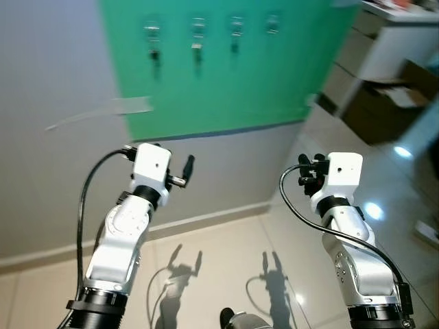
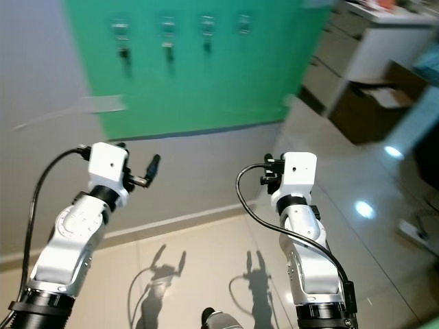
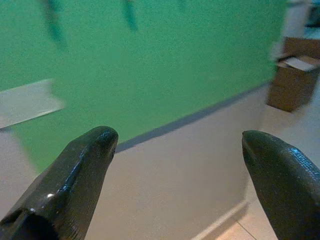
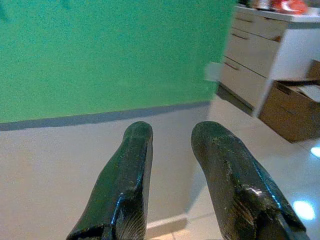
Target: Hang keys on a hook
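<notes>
Our left gripper [image 3: 175,150] is spread wide, right gripper [image 4: 172,150] slightly parted, both empty and raised toward the green board [image 1: 274,75]. Keys [image 1: 153,51] already dangle from its hooks [image 1: 198,27], but the fourth is still empty.

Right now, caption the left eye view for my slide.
Both arms raised before a green board with four hooks, the left gripper and right gripper carrying nothing.

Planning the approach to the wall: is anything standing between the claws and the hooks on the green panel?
Nothing visible does. The left claw and right claw face bare wall below the green panel; the hooks sit higher up, with open space between.
</notes>
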